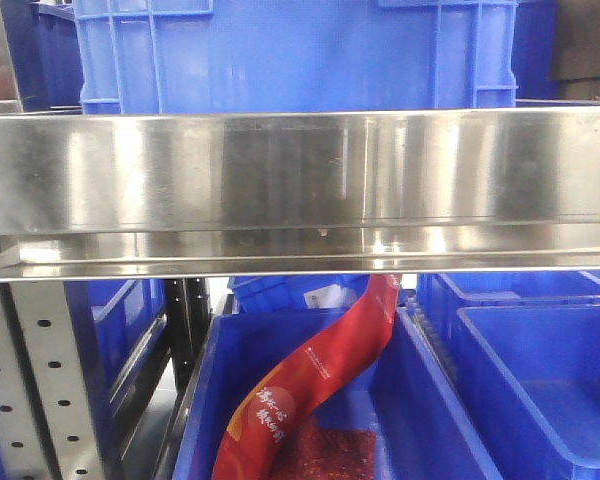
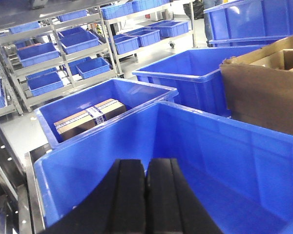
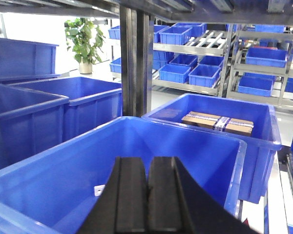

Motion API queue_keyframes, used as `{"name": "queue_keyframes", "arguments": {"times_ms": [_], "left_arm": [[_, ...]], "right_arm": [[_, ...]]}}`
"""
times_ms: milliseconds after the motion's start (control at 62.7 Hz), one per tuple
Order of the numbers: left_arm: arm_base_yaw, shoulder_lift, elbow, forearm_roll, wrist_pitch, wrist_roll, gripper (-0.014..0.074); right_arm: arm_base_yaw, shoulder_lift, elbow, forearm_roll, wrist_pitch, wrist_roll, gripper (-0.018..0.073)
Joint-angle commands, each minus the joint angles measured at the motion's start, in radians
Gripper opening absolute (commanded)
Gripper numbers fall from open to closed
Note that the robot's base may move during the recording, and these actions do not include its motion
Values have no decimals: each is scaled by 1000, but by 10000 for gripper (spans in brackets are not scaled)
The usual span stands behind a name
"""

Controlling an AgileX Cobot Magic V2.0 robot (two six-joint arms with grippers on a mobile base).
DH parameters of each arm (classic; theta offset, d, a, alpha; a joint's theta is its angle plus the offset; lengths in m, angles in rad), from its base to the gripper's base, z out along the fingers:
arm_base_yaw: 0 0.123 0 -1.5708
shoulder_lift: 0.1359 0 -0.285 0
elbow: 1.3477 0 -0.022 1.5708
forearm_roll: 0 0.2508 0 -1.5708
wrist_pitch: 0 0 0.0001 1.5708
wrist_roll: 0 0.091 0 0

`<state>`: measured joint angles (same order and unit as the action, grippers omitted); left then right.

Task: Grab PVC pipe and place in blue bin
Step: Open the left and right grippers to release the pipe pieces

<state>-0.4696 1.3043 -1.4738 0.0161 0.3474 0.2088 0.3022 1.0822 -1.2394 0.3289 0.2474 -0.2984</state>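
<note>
1. Warehouse racks (image 2: 63,48) of blue crates stand ahead of us; a steel shelf beam (image 1: 300,170) fills the front view, and below it a red pouch (image 1: 320,375) curls inside a crate (image 1: 410,390);
2. our left gripper (image 2: 146,168) hangs over a blue bin (image 2: 102,141), fingers pressed together, nothing between them;
3. our right gripper (image 3: 148,163) hangs over the same blue bin (image 3: 195,146), likewise closed and empty;
4. we cannot tell where the PVC pipe lies.

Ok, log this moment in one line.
left gripper shut, empty, facing bin | right gripper shut, empty, facing bin | pipe not in view
</note>
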Motion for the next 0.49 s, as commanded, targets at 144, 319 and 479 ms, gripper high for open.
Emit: {"name": "queue_keyframes", "arguments": {"times_ms": [144,319,479], "left_arm": [[-2,-126,124,0,-6,-10,-111],[-2,-234,242,-4,-61,-10,-111],[-2,-330,323,-8,-69,-39,-111]], "right_arm": [[-4,-80,24,-61,16,-7,-153],[-4,-140,46,-61,36,-7,-153],[-4,-176,46,-63,61,-7,-153]]}}
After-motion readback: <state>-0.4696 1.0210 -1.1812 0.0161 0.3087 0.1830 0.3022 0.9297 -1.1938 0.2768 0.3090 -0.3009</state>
